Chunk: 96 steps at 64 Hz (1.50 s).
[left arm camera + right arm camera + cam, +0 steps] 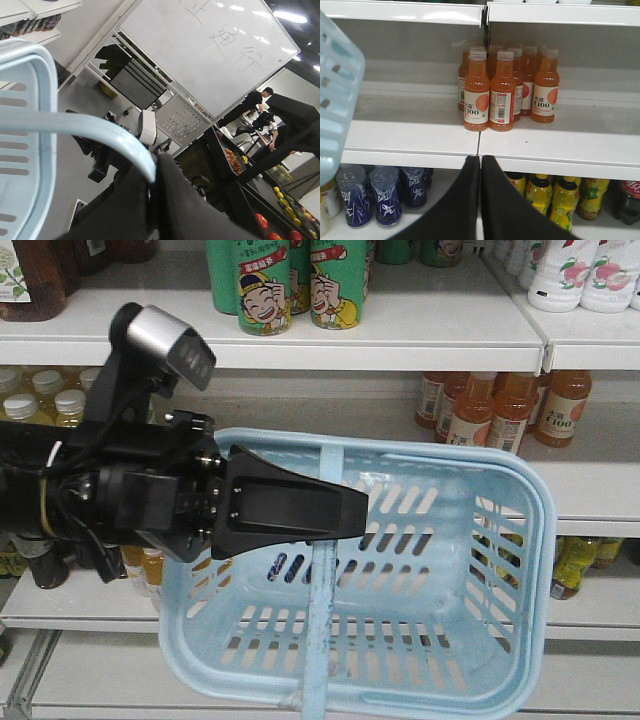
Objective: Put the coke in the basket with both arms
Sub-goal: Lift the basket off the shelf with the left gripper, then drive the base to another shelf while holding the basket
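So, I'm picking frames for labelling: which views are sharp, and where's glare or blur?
Front view: evenly lit, basket crisp. Left wrist view: tilted, ceiling-light glare on the whiteboard, basket handle soft up close. Right wrist view: orange bottles sharp, the basket at left blurred.

The basket [520,500] is pale blue, its walls and floor patterned with rows of slots. The left hand [362,512] and right hand [480,160] are black, and the camera [165,340] is silver-grey. The shelves [410,137] are white. The orange bottles [502,90] wear white labels with an orange disc. The cans [264,285] are green with a cartoon face. The yellow bottles [540,192] have yellow-green labels, and the blue bottles [385,200] carry white marks. The coke [629,200] is dark with a red label.
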### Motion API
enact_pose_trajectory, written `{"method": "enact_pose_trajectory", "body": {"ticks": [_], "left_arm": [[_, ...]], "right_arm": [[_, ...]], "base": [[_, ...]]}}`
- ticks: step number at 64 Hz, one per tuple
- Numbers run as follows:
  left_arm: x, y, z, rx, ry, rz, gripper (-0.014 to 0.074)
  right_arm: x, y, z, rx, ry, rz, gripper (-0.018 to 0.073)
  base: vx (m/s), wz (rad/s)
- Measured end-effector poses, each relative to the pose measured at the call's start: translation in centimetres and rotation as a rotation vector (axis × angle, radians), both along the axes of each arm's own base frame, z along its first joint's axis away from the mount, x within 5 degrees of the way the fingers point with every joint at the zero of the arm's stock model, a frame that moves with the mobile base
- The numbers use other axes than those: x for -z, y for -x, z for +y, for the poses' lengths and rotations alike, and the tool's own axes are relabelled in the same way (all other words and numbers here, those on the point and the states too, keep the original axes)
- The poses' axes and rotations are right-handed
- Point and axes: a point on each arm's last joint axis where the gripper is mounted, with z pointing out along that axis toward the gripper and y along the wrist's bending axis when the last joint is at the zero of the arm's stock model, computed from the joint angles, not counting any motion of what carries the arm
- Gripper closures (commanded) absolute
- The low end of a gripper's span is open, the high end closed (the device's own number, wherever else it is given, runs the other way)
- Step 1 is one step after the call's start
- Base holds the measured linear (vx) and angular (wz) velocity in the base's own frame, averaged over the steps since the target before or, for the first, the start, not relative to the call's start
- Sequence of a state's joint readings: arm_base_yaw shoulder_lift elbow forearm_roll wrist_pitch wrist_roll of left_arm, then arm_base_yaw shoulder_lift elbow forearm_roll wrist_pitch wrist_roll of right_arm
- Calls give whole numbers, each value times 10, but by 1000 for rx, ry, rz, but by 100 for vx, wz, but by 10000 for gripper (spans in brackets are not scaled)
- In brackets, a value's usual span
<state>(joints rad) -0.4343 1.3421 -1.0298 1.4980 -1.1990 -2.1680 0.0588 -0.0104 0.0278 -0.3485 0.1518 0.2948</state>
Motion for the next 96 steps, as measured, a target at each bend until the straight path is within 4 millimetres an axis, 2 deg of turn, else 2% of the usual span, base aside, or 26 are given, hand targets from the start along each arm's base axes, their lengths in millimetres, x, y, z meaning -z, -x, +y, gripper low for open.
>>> {"method": "enact_pose_trajectory", "body": {"ticks": [21,96], "left_arm": [[-19,20,9,10,28,-74,604],[-19,20,9,11,25,-77,604]], "right_arm": [[0,0,0,0,0,0,564],[0,0,0,0,0,0,564]], "base": [[0,0],[0,-2]]}}
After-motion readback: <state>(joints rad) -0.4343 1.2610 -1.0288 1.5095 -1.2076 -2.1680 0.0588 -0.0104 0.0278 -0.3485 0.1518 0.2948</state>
